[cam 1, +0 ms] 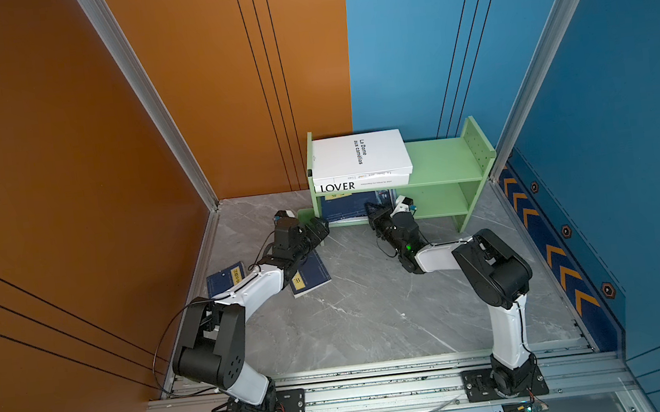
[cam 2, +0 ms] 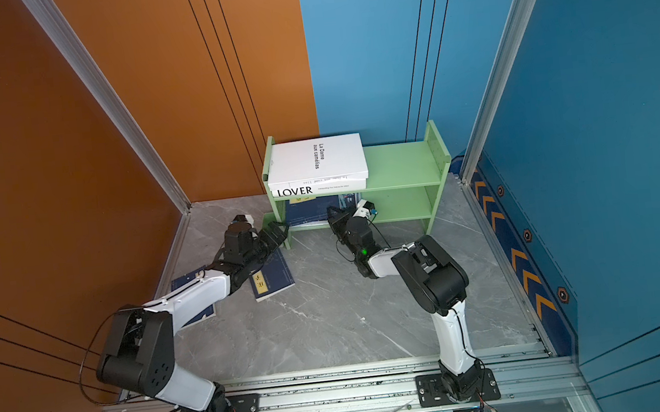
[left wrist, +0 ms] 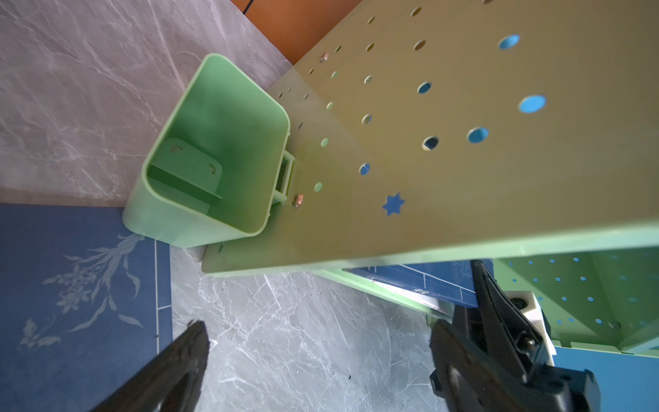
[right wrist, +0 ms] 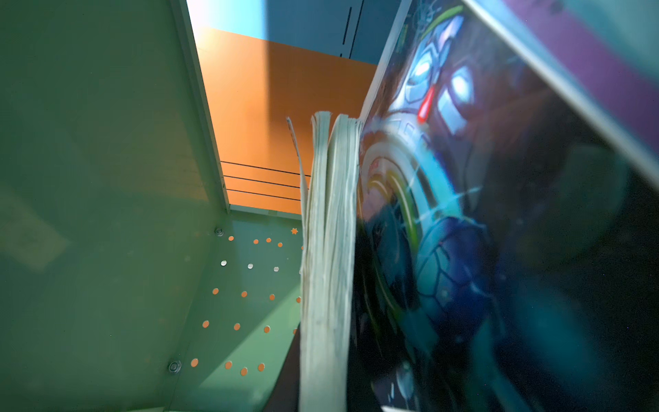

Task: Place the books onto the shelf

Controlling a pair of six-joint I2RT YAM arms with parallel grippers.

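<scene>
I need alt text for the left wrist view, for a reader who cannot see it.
A light-green cup hangs on the perforated side panel of the green shelf, over a grey marble table. A navy book with a pale flower drawing lies flat on the table near the cup, and the left pincer is open, holding nothing.

Green shelf [cam 1: 440, 162] at the worktop's back edge: two white books [cam 1: 360, 155] stacked flat on top, left end; magazine [right wrist: 463, 249] leaning below; two navy books [cam 1: 313, 276] flat toward the left edge.
</scene>
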